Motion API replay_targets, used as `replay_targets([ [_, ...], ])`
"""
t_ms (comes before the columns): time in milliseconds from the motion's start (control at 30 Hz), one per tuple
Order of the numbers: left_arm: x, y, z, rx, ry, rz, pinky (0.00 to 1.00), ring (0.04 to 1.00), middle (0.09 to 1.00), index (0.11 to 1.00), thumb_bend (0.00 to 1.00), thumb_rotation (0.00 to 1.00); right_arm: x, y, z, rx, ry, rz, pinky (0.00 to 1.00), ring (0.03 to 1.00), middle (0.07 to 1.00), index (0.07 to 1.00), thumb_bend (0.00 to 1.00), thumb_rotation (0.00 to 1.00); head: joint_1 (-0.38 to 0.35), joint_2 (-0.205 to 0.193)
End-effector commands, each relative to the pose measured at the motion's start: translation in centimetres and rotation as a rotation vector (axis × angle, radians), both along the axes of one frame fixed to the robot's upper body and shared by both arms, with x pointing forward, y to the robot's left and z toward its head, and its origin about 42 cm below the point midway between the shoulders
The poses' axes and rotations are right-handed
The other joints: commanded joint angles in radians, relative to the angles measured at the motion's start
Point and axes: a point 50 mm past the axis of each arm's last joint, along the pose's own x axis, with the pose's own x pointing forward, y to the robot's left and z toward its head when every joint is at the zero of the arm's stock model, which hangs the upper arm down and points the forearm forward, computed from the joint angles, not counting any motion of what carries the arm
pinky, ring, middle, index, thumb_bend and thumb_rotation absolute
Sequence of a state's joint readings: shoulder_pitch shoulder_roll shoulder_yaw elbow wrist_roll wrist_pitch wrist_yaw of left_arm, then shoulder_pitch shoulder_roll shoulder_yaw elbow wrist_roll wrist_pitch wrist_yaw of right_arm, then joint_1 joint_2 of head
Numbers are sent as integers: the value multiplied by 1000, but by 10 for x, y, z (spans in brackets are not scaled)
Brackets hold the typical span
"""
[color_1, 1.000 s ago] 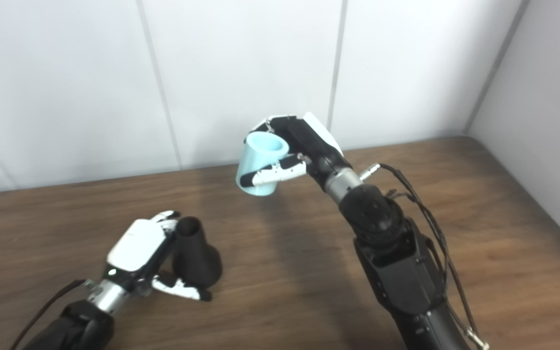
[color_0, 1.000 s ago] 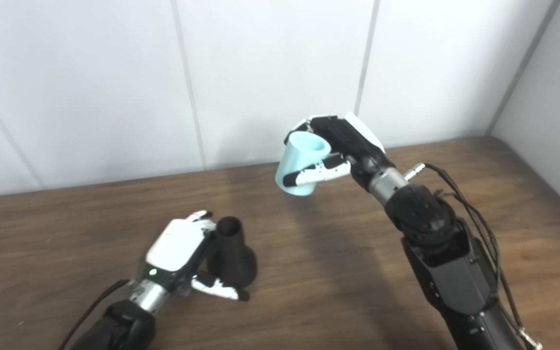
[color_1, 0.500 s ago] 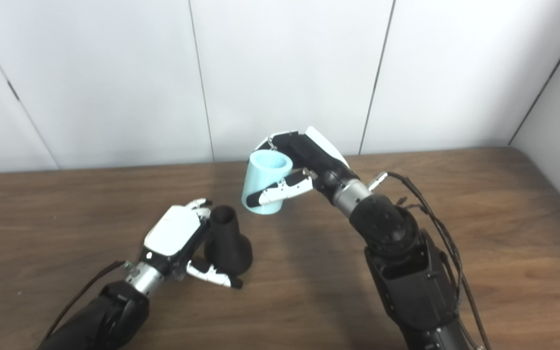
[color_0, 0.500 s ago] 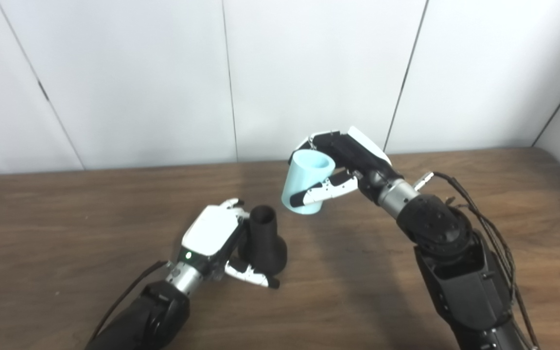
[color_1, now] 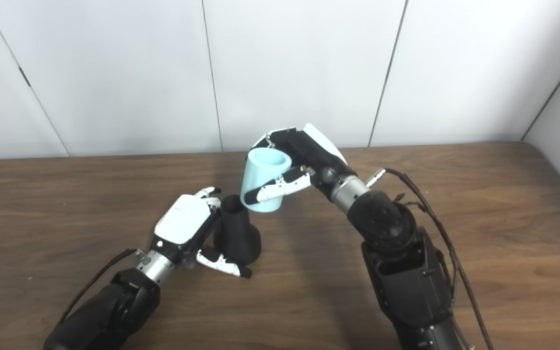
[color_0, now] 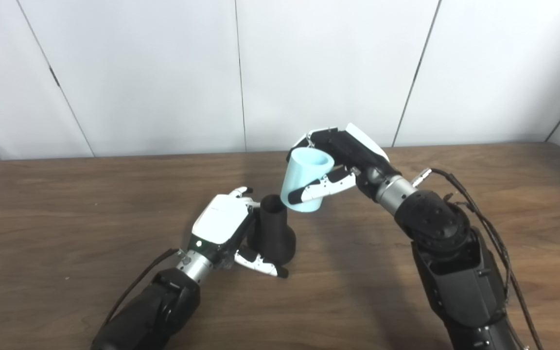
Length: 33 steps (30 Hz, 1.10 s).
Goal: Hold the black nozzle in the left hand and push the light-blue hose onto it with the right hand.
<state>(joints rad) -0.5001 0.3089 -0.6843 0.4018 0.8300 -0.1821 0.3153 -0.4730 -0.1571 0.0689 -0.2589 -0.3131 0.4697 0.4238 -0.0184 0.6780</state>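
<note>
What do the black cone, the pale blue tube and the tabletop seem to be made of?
Black nozzle: probably matte plastic or rubber, no shine. Light-blue hose: smooth, thick-walled, likely plastic or rubber; which is unclear. Table: dark wood or wood-look laminate, with visible grain.

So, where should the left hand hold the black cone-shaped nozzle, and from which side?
Probably low on the wide flared base of the black cone-shaped nozzle, from its left, where the left hand already sits. It stands upright, narrow open neck up; that neck must stay free for the light-blue hose piece.
</note>
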Motion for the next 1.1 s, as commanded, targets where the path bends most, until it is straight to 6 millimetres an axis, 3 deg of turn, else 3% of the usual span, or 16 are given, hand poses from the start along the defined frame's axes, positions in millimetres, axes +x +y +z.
replay_targets([
  [0,-44,-10,-68,232,276,-84,871,616,502,473,525,0,9,3,41,11,-132,-32,268,350,426,497,528,0,-2,1],
  [300,-44,-11,-67,242,271,-79,873,613,504,472,525,0,12,10,43,28,-127,-14,324,390,452,493,529,0,10,10],
  [533,-44,-11,-67,235,268,-81,862,606,502,473,525,0,15,10,51,73,-143,-17,287,354,433,512,525,0,15,11],
  [867,-43,-11,-67,238,264,-81,858,610,504,472,525,0,23,12,74,101,-191,22,288,390,466,529,514,0,16,18],
  [1067,-42,-11,-66,234,266,-81,857,602,501,473,525,0,23,16,74,103,-185,39,290,393,468,532,514,0,17,19],
])
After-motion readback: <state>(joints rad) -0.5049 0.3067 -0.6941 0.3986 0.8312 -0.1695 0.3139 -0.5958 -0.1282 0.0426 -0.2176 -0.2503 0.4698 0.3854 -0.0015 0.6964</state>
